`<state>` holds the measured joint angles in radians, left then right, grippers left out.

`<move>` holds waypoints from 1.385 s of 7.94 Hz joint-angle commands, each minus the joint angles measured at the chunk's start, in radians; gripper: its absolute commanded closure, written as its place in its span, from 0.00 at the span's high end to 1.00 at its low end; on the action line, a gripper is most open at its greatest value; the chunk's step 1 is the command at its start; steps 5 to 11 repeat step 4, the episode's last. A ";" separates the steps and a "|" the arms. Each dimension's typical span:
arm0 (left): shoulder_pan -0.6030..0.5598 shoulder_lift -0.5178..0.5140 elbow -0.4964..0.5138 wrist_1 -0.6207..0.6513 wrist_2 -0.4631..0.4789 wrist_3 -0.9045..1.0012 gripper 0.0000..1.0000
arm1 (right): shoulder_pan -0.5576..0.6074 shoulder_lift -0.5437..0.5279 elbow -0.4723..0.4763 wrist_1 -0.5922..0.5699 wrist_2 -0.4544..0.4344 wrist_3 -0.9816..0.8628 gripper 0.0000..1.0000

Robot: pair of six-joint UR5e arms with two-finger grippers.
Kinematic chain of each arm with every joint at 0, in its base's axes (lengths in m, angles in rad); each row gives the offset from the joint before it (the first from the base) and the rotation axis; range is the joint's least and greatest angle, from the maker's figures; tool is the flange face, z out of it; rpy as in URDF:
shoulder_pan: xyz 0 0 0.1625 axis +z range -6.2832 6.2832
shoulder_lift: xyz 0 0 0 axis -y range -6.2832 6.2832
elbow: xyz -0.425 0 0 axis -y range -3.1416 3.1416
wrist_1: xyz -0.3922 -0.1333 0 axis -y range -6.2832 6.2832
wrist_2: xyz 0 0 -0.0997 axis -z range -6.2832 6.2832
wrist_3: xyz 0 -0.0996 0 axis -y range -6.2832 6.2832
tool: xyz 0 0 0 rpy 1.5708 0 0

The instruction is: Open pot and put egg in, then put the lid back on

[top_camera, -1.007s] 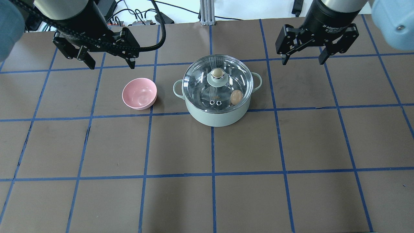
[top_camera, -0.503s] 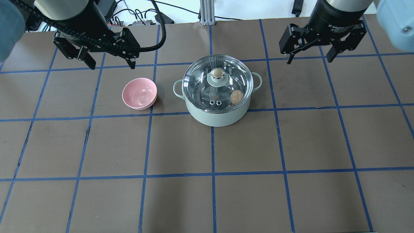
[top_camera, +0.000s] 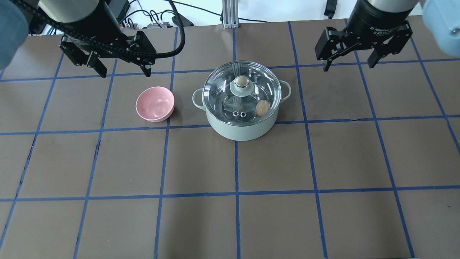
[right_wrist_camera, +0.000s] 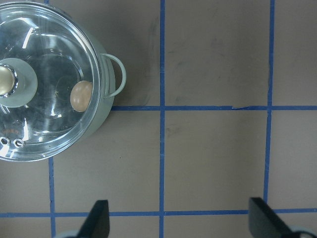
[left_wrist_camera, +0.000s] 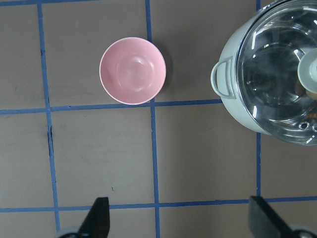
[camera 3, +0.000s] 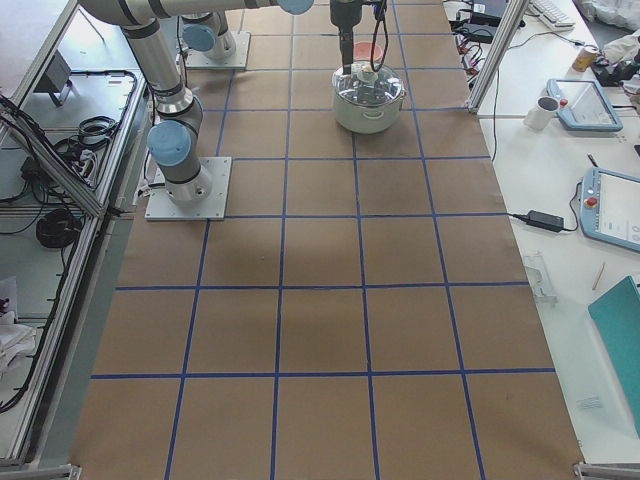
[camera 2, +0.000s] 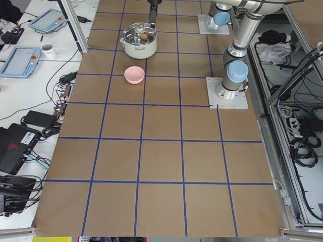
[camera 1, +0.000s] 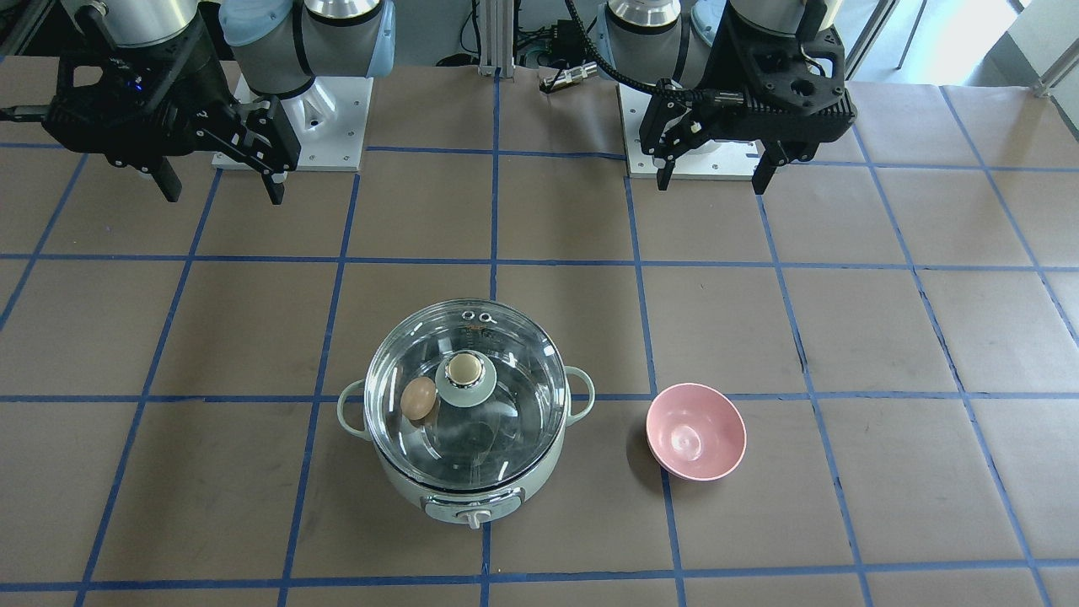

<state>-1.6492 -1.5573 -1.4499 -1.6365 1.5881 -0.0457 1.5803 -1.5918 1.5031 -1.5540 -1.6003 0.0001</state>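
One camera looked down on the table [top_camera: 273, 162] from behind the robot [camera 2: 236, 75], another faced it from across; two watched from the ends, far off. Both wrist cameras, nearer, shared the pot [top_camera: 240, 131].

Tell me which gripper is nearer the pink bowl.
Left. The left gripper hangs between the pink bowl and the robot's base; the right gripper is off to the right of the pot.

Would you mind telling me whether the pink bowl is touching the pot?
Apart. The overhead view shows a strip of bare table between the pink bowl and the pot.
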 commanded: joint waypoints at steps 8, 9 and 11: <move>-0.003 0.002 -0.001 0.000 0.001 0.000 1.00 | -0.005 0.001 0.000 -0.003 0.005 -0.002 1.00; -0.003 0.002 -0.001 0.000 0.001 0.000 1.00 | -0.005 0.001 0.000 -0.003 0.005 -0.002 1.00; -0.003 0.002 -0.001 0.000 0.001 0.000 1.00 | -0.005 0.001 0.000 -0.003 0.005 -0.002 1.00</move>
